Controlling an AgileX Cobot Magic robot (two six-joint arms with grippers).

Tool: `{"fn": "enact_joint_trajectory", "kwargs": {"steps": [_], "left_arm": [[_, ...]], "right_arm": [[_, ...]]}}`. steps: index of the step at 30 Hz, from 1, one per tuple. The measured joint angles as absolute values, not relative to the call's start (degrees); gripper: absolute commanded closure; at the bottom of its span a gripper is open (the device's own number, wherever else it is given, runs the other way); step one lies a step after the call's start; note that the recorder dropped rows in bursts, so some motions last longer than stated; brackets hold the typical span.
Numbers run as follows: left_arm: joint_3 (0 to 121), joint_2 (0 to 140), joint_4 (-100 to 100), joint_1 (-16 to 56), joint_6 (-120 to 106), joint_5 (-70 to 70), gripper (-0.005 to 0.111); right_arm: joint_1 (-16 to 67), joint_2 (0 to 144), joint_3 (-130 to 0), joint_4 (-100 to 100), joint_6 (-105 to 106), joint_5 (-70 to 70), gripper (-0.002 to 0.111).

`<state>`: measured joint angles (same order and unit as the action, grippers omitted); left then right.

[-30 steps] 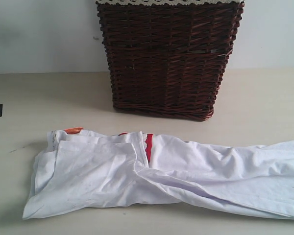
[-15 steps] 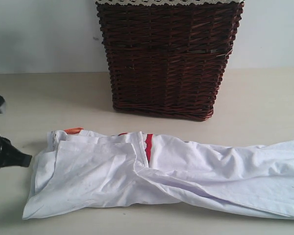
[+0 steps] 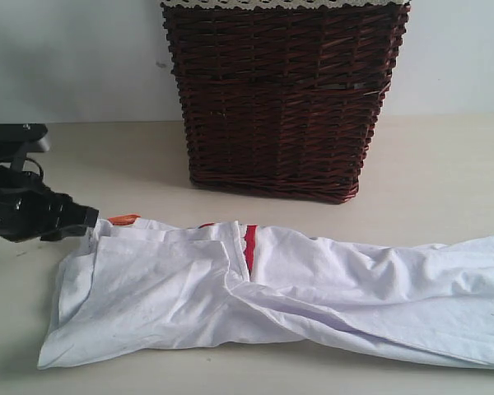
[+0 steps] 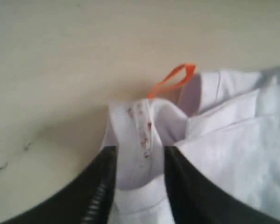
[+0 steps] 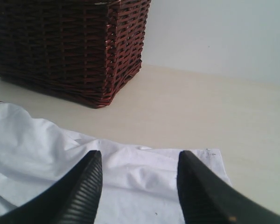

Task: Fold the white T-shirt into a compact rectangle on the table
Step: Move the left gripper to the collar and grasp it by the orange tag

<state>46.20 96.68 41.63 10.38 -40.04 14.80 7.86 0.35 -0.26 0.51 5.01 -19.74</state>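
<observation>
The shirt lies in a long strip across the near side of the table, in front of the basket. I think the step now is grabbing both ends to fold it short-ways. The left gripper reaches in low from the left to the collar end, by the orange tag. Its jaws are apart, still above the cloth. Next it must pinch and lift. The right gripper hangs over the shirt's right end, jaws apart and empty.
</observation>
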Motion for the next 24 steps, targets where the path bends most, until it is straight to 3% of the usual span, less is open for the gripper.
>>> {"fn": "enact_joint_trajectory", "kwargs": {"steps": [1,3,9,24], "left_arm": [[46.72,96.68,42.65,10.38,-40.04,15.24,0.024],[47.25,96.78,44.86,10.38,-40.04,17.71,0.018],[47.25,99.95,48.0,10.51,-40.04,26.37,0.021],[47.25,100.23,38.34,10.51,-38.17,24.84,0.021]], "right_arm": [[7.86,0.35,-0.26,0.51,5.01,-19.74,0.06],[7.86,0.35,-0.26,0.51,5.01,-19.74,0.06],[7.86,0.35,-0.26,0.51,5.01,-19.74,0.06],[7.86,0.35,-0.26,0.51,5.01,-19.74,0.06]]}}
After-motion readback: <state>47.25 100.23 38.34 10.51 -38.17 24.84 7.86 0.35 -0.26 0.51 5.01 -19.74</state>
